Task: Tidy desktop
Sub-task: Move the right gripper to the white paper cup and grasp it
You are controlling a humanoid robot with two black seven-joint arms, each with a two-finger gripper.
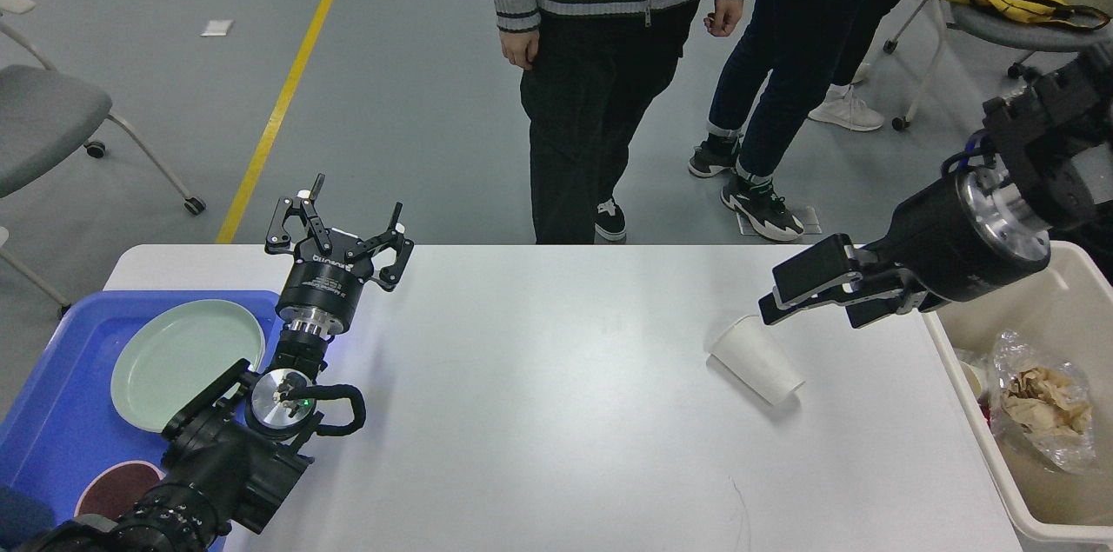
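Observation:
The white desktop [539, 413] fills the lower part of the head view. On its right half a white paper cup [755, 358] lies on its side, mouth toward the upper left. My right gripper [783, 298] hovers just above and right of the cup, fingers spread, open and holding nothing. Near the desktop's far left edge my left gripper [339, 230] points away from me, open and empty, next to a blue tray [52, 413].
The blue tray holds a pale green plate [187, 361] and a dark red dish [117, 491]. A beige bin [1026, 439] at the right edge contains crumpled plastic and paper. Two people [600, 83] stand beyond the far edge; chairs stand at both sides.

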